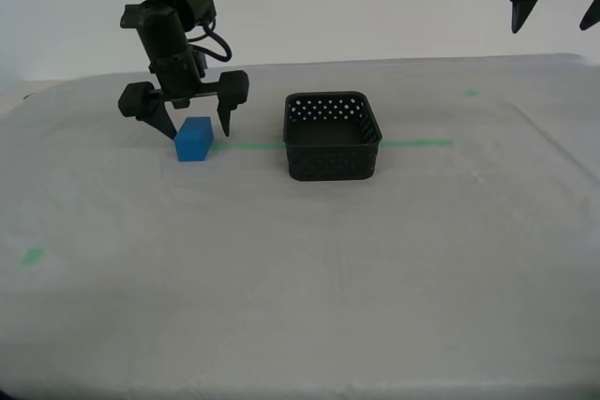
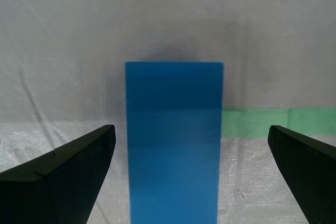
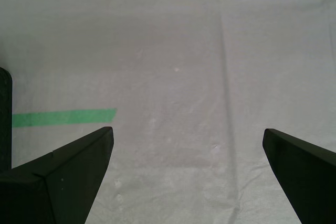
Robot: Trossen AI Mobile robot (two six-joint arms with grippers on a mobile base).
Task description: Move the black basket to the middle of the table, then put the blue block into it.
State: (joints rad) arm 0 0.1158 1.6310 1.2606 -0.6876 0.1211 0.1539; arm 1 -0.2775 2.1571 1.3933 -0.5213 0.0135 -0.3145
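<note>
Over the blue block [image 1: 194,139], my second gripper [image 1: 195,125] hangs spread wide, a finger on each side and neither touching. That block sits on the table [image 1: 300,278] along the green tape line [image 1: 417,144], near the black basket [image 1: 332,135]. My first gripper [image 1: 555,14] hovers high, jaws parted, empty.

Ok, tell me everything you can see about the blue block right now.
The blue block is a small solid bright-blue rectangular piece with plain, smooth faces. It stands on the pale table at the end of the green tape line, to the exterior view's left of the black basket. My second gripper is lowered around it with jaws open, not yet touching it.
</note>
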